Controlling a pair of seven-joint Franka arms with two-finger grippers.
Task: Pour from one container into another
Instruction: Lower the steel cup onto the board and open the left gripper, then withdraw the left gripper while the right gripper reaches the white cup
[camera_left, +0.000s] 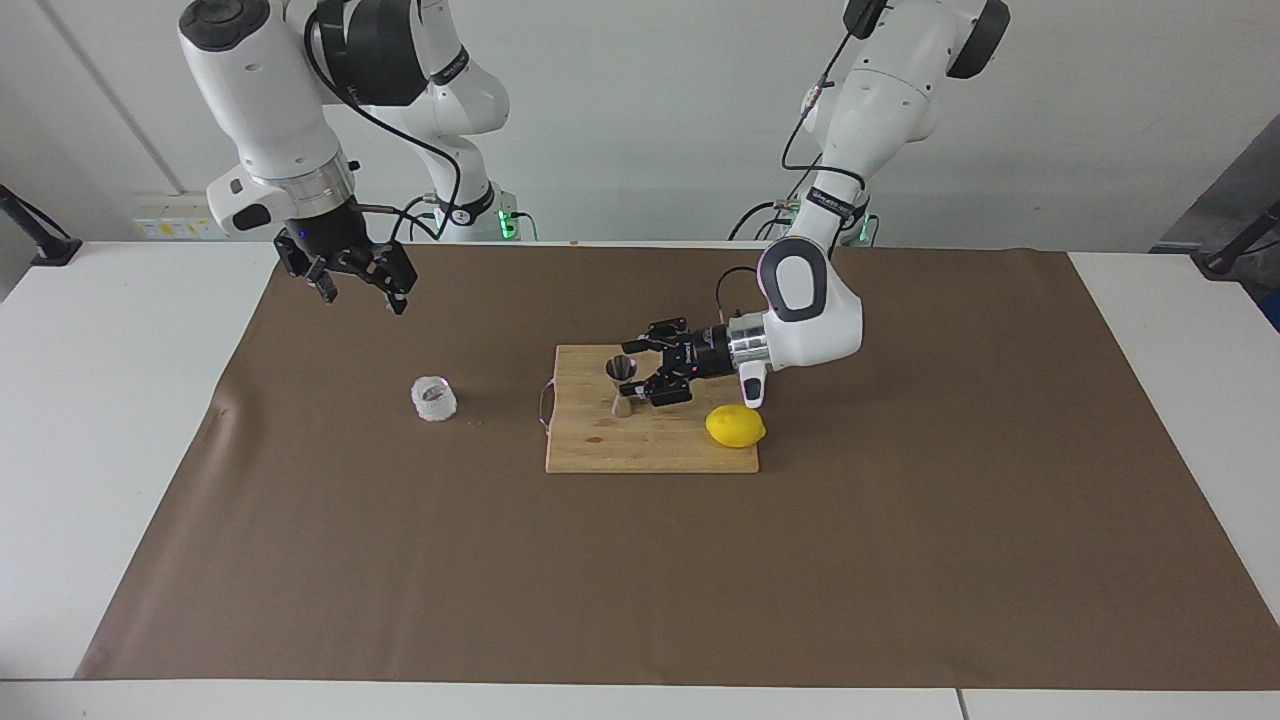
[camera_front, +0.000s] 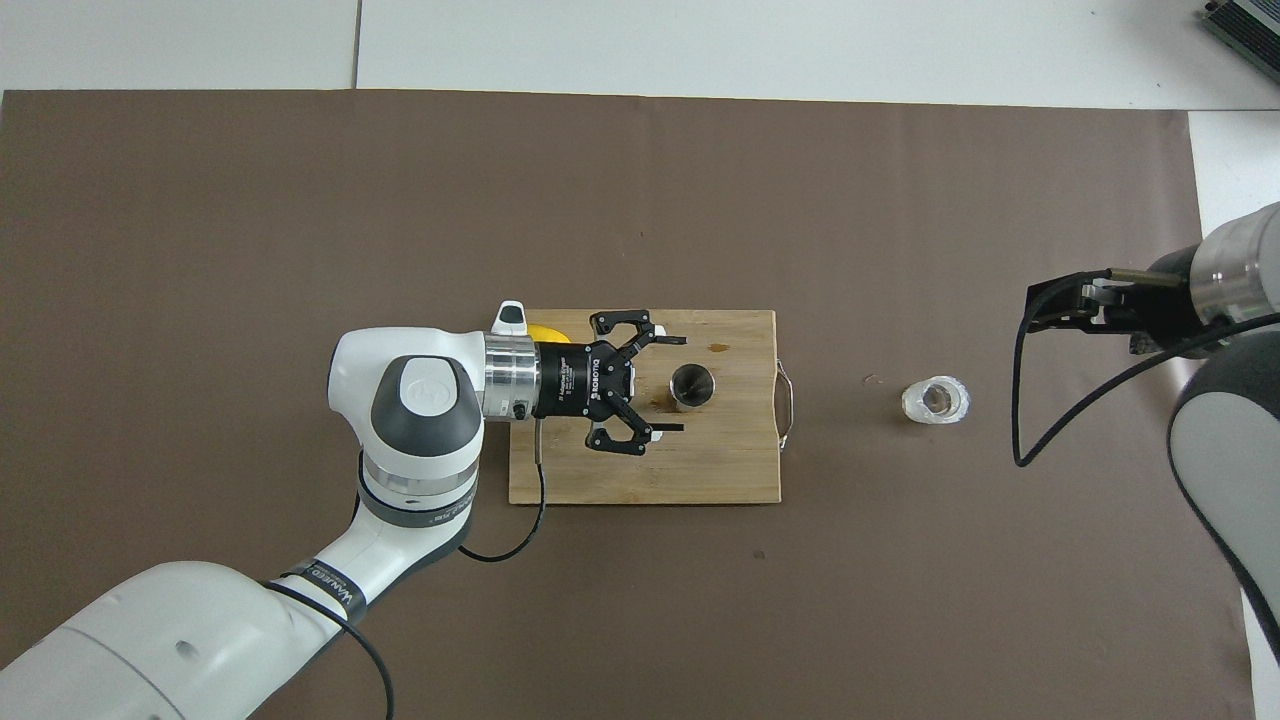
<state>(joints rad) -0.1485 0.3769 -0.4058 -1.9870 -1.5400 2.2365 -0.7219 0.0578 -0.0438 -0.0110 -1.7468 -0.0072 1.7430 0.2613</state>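
Watching left gripper (camera_left: 634, 378), jaws spread, beside upright jigger (camera_left: 621, 385) on cutting board (camera_left: 650, 452); glass tumbler (camera_left: 433, 398) toward right arm's end; right gripper (camera_left: 355, 290) open above mat; I fear withdrawal nudge toppling jigger

One camera sits high up across the bench (camera_left: 120, 450) from the robots and looks back at them, so both arms show at the top. It is far enough away to see the whole brown mat (camera_left: 900, 500). The other camera hangs high above the robots' end and looks steeply down (the picture is turned halfway around from the first). Both cameras see the wooden board (camera_left: 650, 445) (camera_front: 740, 470) in the middle of the mat.
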